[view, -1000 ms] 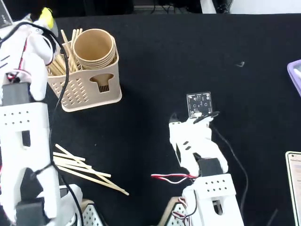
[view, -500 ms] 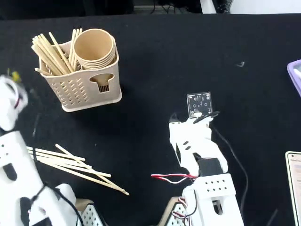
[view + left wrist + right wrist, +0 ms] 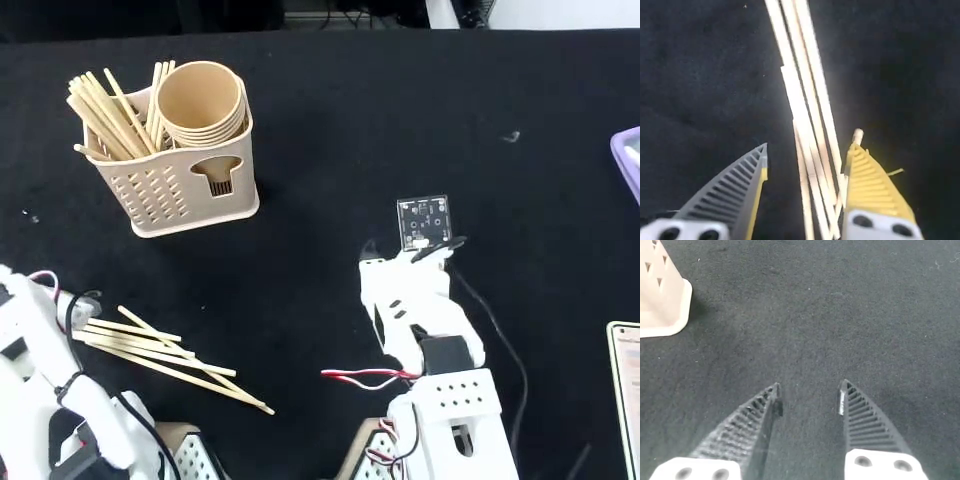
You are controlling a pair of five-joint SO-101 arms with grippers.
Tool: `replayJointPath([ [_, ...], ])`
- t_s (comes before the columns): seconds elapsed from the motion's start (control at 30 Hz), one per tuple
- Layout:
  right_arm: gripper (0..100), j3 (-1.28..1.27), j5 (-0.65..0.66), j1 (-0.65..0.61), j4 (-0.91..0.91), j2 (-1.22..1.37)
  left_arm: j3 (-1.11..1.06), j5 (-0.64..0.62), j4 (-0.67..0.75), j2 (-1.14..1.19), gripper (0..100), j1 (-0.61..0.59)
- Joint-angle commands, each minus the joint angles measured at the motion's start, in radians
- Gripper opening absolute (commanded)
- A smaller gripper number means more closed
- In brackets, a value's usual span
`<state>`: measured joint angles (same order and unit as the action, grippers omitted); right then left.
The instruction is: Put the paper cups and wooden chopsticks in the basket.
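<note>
Basket (image 3: pixel 190 190): pale beige plastic, rectangular, with rows of small slots in its walls and a cut-out handle. It stands upright on the far left part of the table.
Paper cups (image 3: pixel 200 100): a nested stack of plain brown, round cups, upright in the basket's right part.
Chopsticks in the basket (image 3: pixel 105 115): thin, light wooden sticks leaning in a fan in the left part, beside the cups.
Loose chopsticks (image 3: pixel 150 345): several slim wooden sticks lying flat in a loose bundle on the near left of the table, well apart from the basket.
Left gripper (image 3: pixel 809 146): ridged fingers, one grey and one yellow, spread apart just above the loose chopsticks (image 3: pixel 805 100), which run between them, closer to the yellow finger.
Right gripper (image 3: pixel 810 386): dark ridged fingers parted, holding nothing, above bare cloth near the middle. A corner of the basket (image 3: pixel 660 295) shows farther off.
Table (image 3: pixel 400 120): covered in black, slightly fuzzy cloth.
Right edge: a purple object (image 3: pixel 628 160) and a white sheet (image 3: pixel 625 380).
</note>
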<state>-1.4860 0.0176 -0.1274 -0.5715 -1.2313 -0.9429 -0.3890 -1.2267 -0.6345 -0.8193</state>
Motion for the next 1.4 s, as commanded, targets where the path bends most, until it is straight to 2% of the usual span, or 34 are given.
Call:
replayJointPath([
  [0.0, 18.4, 0.005, 0.008, -0.014, 0.023, -0.021, -0.081, -0.158, 0.164, 0.000, 25, -0.008],
  [0.13, 18.4, 0.005, 0.008, -0.014, 0.023, -0.021, -0.151, -0.218, 0.235, 0.000, 25, -0.002],
  [0.43, 18.4, 0.005, 0.008, -0.014, 0.023, -0.021, -0.243, -0.218, 0.410, 0.002, 25, -0.001],
  [1.0, 18.4, 0.005, 0.008, -0.014, 0.023, -0.021, -0.249, -0.238, 0.446, 0.005, 25, 0.031],
  [1.17, 18.4, 0.005, 0.008, -0.012, 0.023, -0.021, -0.213, -0.239, 0.470, 0.115, 25, 0.038],
  [1.27, 18.4, 0.005, 0.008, -0.012, 0.023, -0.021, -0.162, -0.239, 0.463, 0.216, 20, 0.028],
  [1.37, 18.4, 0.005, 0.008, -0.012, 0.023, -0.021, -0.093, -0.238, 0.390, 0.287, 11, 0.028],
])
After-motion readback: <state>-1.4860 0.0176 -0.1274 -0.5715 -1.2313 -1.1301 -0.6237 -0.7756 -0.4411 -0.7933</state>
